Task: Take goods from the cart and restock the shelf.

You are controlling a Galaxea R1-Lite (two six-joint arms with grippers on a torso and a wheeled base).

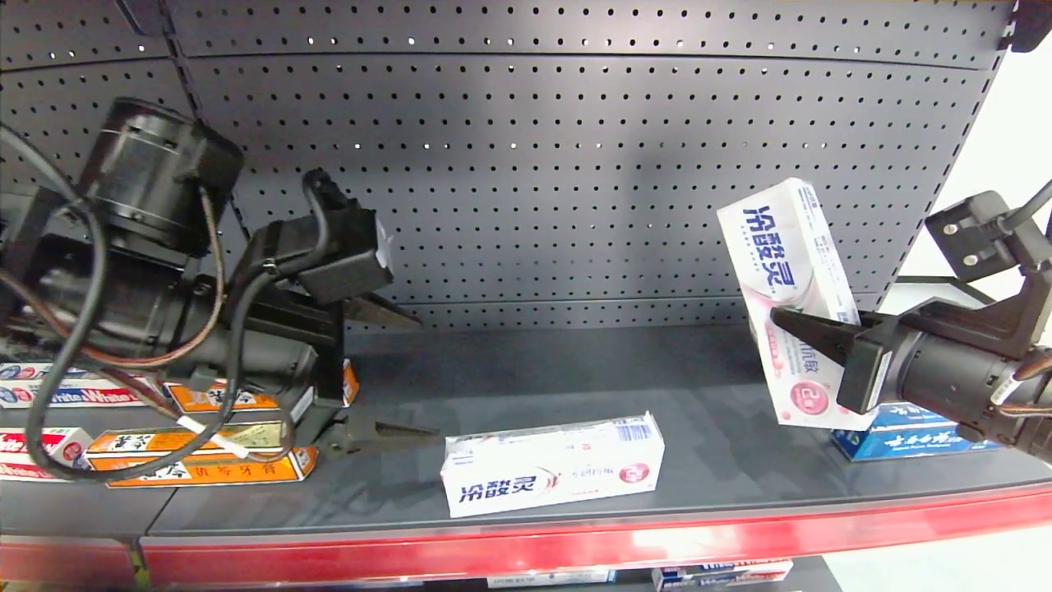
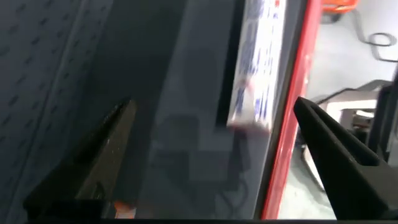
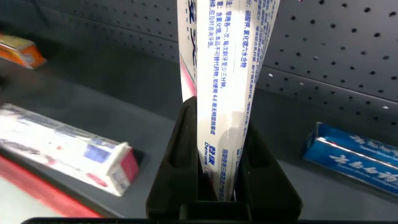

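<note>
- Grey pegboard (image 1: 575, 164) backs a dark shelf (image 1: 575, 370) with a red front lip.
- Right gripper (image 1: 801, 329) is clamped on a white-and-pink toothpaste box (image 1: 785, 255), held upright above the shelf's right end, near a blue box (image 1: 904, 436).
- Left gripper (image 1: 411, 372) gapes wide, holding nothing, just beside a second toothpaste box (image 1: 552, 464) lying flat near the lip.

At eight o'clock in your head view, the left arm (image 1: 164, 271) covers much of the orange boxes (image 1: 205, 470), and the red-and-white boxes (image 1: 37, 444) run off the edge. At four o'clock the right gripper (image 1: 778, 322) hides part of the blue box (image 1: 896, 437). At six o'clock the lower-shelf boxes (image 1: 723, 574) are cut off. Your left wrist view blurs the lying white box (image 2: 255, 81). In your right wrist view the held toothpaste box (image 3: 224, 93) runs past the frame.
</note>
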